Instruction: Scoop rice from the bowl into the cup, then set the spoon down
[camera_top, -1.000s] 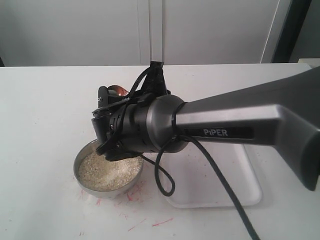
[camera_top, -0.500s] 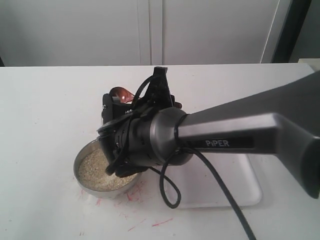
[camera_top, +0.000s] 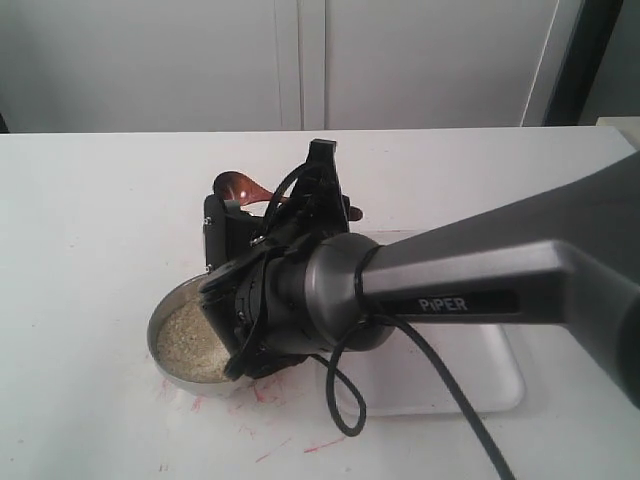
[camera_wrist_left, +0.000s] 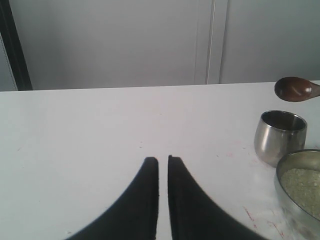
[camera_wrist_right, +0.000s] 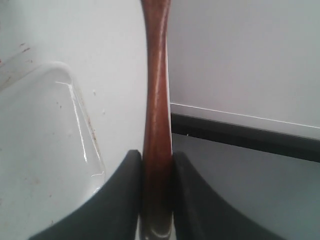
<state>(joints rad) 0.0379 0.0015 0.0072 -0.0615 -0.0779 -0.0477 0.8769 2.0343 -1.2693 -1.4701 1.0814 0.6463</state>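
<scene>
My right gripper (camera_wrist_right: 156, 155) is shut on the slim handle of the reddish-brown wooden spoon (camera_wrist_right: 156, 90). The spoon's oval head (camera_top: 236, 186) hangs in the air behind the wrist. In the left wrist view that head (camera_wrist_left: 292, 89) hovers above and slightly past the small steel cup (camera_wrist_left: 280, 135); I see no rice in it. The arm hides the cup in the exterior view. The wide steel bowl (camera_top: 165, 372) holds pale rice (camera_top: 185, 340), half covered by the right wrist. My left gripper (camera_wrist_left: 163, 160) is partly open and empty, well above bare table, away from the cup.
A clear plastic tray (camera_top: 480, 385) lies right of the bowl, under the right arm, and its rim (camera_wrist_right: 82, 130) shows beside the spoon handle. Red marks stain the table (camera_top: 320, 443) in front of the bowl. A loose black cable (camera_top: 345, 400) hangs from the wrist.
The right wrist has rolled nearly in place, covering more of the rice. The spoon head now shows more fully behind the gripper.
</scene>
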